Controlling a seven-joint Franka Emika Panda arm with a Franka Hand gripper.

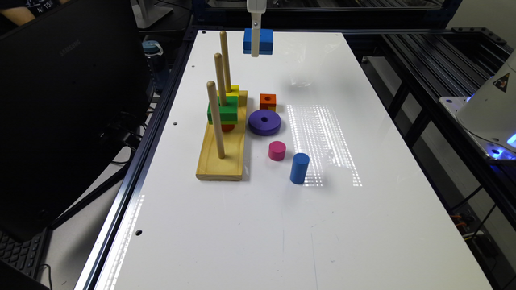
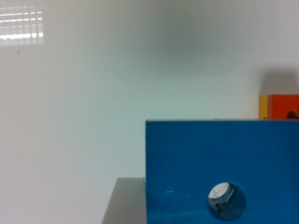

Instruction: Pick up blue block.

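A: Where's the blue block (image 1: 264, 41)?

B: In the air, clamped in the claw (image 1: 254, 51), up at 12 o'clock over the far end of the table (image 1: 363, 225). One white finger (image 1: 255, 38) runs down its front face. Clear of the surface, faint shadow on the table below it.

A: Claw state?

B: Closed on the block. Wrist cam confirms: blue face (image 2: 219, 163) fills the near corner, centre hole (image 2: 226, 201) visible, grey finger (image 2: 124, 200) tight against the block's edge.

A: Rest of the layout?

B: Peg board (image 1: 223, 157) sits at 9 o'clock from table centre, three upright pegs. Green block (image 1: 223, 110) is on the middle peg, yellow block (image 1: 234, 92) on the far peg, something red under the green one, can't tell what. Near peg is bare.

A: Loose parts?

B: Orange cube (image 1: 267, 101) just beside the board, purple ring (image 1: 264, 122) touching or nearly touching it on the near side. Pink cylinder (image 1: 277, 150) nearer still, blue cylinder (image 1: 299, 168) upright at about 4 o'clock from the pink one. All flat on the table, well apart from the claw.

A: Wrist cam see any of those?

B: Orange cube (image 2: 285, 107) at the frame edge, beyond the block, with a yellow piece (image 2: 263, 107) against it.
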